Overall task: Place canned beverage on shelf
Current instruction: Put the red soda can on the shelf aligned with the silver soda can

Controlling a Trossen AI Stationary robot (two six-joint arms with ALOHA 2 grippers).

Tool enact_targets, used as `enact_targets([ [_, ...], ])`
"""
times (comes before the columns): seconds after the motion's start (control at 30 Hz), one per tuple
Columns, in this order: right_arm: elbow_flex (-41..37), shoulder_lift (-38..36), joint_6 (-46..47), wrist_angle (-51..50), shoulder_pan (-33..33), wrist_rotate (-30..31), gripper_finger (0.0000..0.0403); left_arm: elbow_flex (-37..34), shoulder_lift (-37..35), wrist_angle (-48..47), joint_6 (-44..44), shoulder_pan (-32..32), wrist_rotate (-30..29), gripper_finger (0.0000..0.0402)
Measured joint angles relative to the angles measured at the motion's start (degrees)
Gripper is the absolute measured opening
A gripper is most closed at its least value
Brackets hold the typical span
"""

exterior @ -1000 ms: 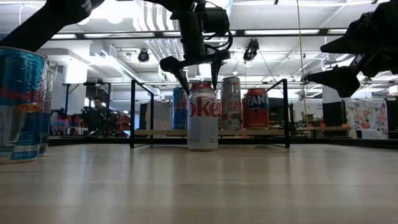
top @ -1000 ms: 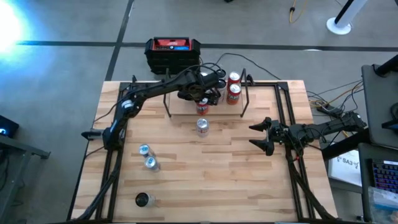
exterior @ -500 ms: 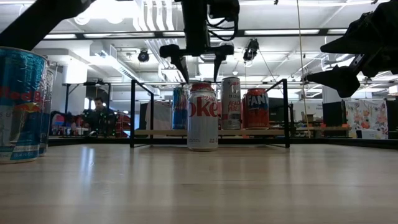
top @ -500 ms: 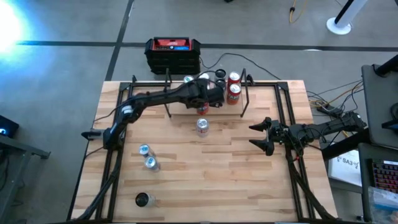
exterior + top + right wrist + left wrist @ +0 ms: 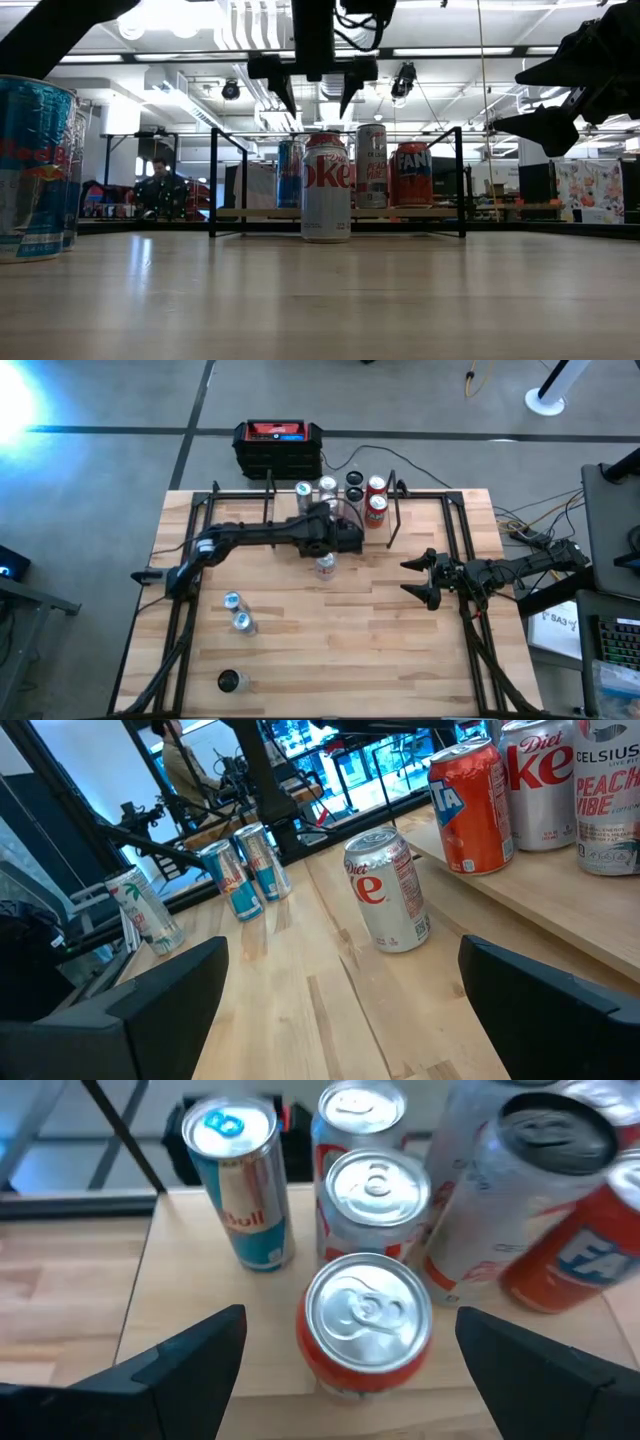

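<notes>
Your left gripper (image 5: 312, 92) hangs at the shelf's front edge, behind the Diet Coke can (image 5: 325, 565), fingers spread wide and empty; in the low view both fingertips (image 5: 274, 88) stand clear above the can's top. In the high view the left arm reaches from the table's left edge toward the near side of the shelf (image 5: 290, 530).

The Diet Coke can stands upright on the table (image 5: 350, 660), just in front of the shelf and apart from it. The left wrist view shows the silver lid (image 5: 367, 1310) of a red can on the shelf between the two dark fingers, with no contact on either side.

On the shelf board stand a Red Bull can (image 5: 242, 1180) at the left, three cans (image 5: 365, 1190) in a row behind the one on the table, a Celsius can (image 5: 606, 790), and a Fanta can (image 5: 411, 174) at the right.

Your right gripper (image 5: 418, 577) waits over the table's right side, well apart from the cans, fingers wide apart and holding nothing.

Three more cans (image 5: 236, 612) stand on the near left part of the table. A black box (image 5: 278, 446) with a red top sits on the floor beyond the far edge.
</notes>
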Motion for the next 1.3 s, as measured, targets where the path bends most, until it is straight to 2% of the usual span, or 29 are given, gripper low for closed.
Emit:
enact_targets([
  [0.23, 0.0, 0.02, 0.0, -0.01, 0.01, 0.0, 0.038, -1.56, 0.0, 1.19, -0.18, -2.43, -2.77, 0.0344],
  [0.6, 0.02, 0.0, 0.0, -0.01, -0.01, 0.0, 0.038, -6.69, 0.33, 4.3, -7.15, -2.47, -3.92, 0.0344],
  [1.0, 0.02, 0.02, 0.0, 0.01, -0.01, 0.0, 0.038, -12.13, 0.33, 10.51, -6.08, -2.57, -3.87, 0.0344],
  [1.3, 0.0, 0.02, 0.0, 0.01, 0.01, 0.0, 0.038, -12.38, 0.87, 12.99, -1.54, -2.55, -5.16, 0.033],
])
